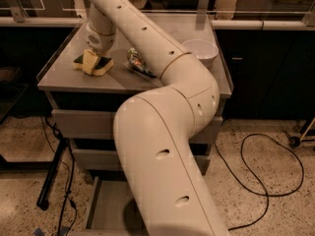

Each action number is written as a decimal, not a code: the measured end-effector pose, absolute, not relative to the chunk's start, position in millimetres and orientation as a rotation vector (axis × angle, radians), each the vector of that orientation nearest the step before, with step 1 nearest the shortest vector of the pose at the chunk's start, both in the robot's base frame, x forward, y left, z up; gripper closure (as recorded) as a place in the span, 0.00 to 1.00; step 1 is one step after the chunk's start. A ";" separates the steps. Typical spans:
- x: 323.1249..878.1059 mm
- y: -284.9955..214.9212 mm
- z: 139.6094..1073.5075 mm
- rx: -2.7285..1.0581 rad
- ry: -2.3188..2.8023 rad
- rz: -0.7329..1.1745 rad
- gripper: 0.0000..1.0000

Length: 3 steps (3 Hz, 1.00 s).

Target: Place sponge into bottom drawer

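Note:
The sponge (98, 65), pale yellow with a dark green face, lies near the left front of the grey cabinet top (74, 80). My gripper (92, 58) reaches down from the long white arm and sits right on top of the sponge, touching it. At the foot of the cabinet the bottom drawer (106, 208) is pulled out. Its plain grey floor shows on the left, and my arm's big lower link hides the rest.
A crushed printed can (140, 63) lies just right of the sponge. Further right, a white bowl (200, 50) stands at the back. Two shut upper drawers (78, 124) face me. A black stand leg (51, 173) and cables run over the floor at left, and a black cable (266, 181) loops at right.

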State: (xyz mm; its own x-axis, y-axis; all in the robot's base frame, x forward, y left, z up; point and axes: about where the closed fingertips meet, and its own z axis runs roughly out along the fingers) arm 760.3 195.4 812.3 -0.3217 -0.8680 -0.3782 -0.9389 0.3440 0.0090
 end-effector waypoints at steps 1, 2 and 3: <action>760.2 195.4 823.7 -1.608 2.305 0.326 1.00; 760.2 195.4 829.0 -1.608 2.305 0.326 1.00; 757.9 172.2 854.1 -1.596 2.198 0.358 1.00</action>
